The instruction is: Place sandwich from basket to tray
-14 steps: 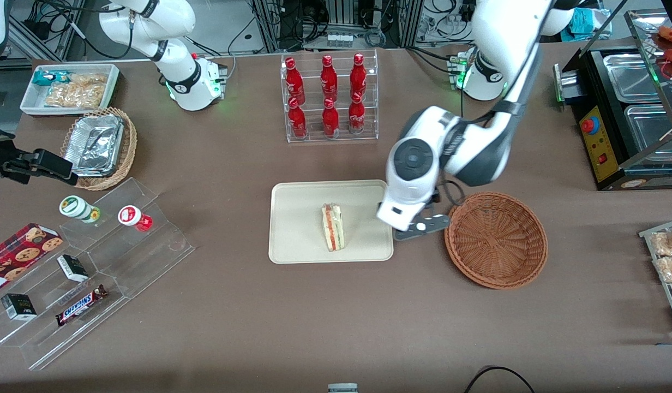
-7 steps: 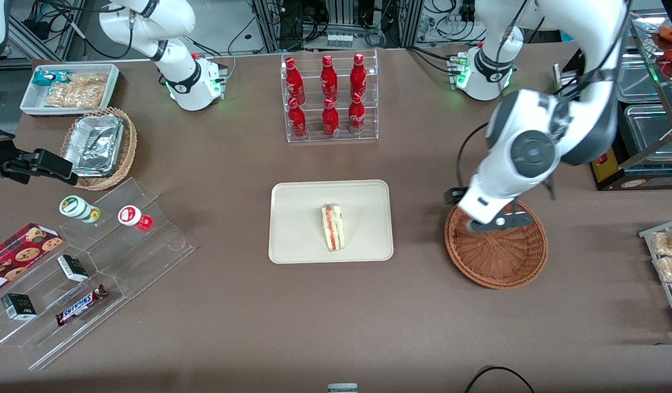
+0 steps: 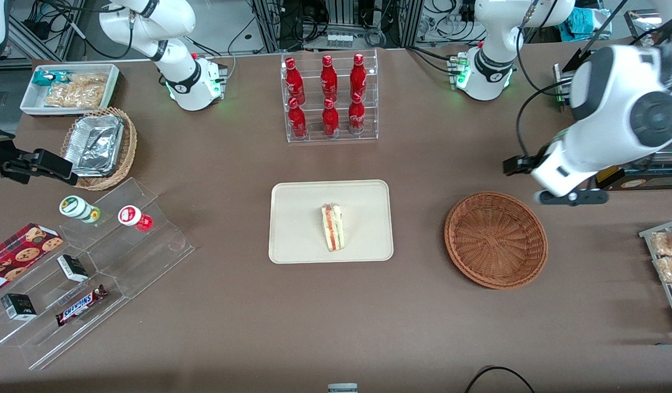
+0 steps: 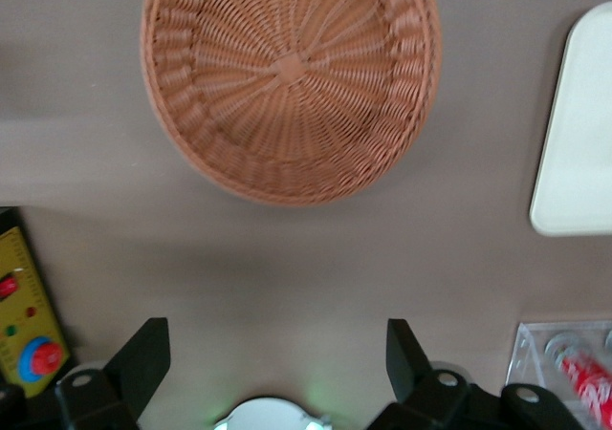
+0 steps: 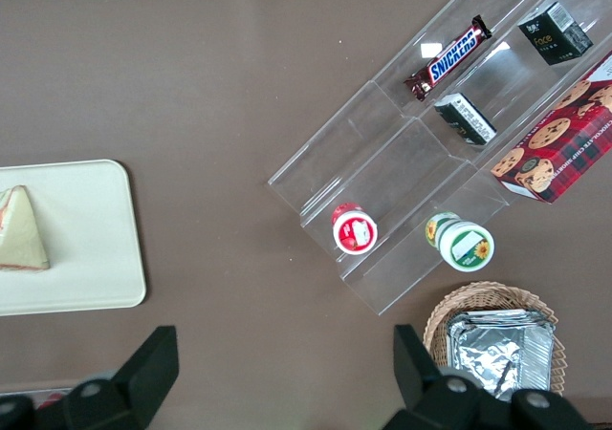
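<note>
Sandwich (image 3: 333, 227) is already parked on the tray (image 3: 298, 229), basket (image 3: 496, 239) emptied; gripper (image 3: 569, 196) is hung near the basket, jaws spread wide, nothing held. Only parking's left, probably.

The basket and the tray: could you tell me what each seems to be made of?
The basket looks like reddish-brown woven wicker, with radiating strands and a braided rim. The tray under the sandwich seems matte cream plastic, smooth with rounded corners. The open gripper hangs above the table beside the basket.
</note>
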Robot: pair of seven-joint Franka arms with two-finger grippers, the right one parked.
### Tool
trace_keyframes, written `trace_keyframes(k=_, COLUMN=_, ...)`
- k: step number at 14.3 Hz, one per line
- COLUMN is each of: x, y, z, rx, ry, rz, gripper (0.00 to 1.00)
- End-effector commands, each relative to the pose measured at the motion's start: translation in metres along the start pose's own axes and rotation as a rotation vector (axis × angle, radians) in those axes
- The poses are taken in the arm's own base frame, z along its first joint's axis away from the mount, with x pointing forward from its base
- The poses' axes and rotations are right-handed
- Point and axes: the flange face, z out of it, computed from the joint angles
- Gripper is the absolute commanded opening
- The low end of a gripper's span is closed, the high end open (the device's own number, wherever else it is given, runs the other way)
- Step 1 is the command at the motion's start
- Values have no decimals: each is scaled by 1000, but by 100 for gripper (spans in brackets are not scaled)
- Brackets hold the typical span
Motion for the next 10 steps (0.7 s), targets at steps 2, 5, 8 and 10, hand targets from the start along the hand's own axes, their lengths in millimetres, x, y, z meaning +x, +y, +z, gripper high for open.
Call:
trace_keyframes(k=2, x=-20, y=-32, z=-56, rx=-25, ry=41, rz=30, gripper=100)
trace_keyframes(k=5, x=-19, y=-50, z=-90, rx=-23, ry=113, rz=-6, gripper=100)
trace_keyframes(k=8, x=-15, y=-66, z=-99, rx=-26, ry=156, rz=-30, gripper=100)
trace_keyframes(k=10, x=-12, y=-64, z=-101, rx=-25, ry=184, rz=-30, gripper=100)
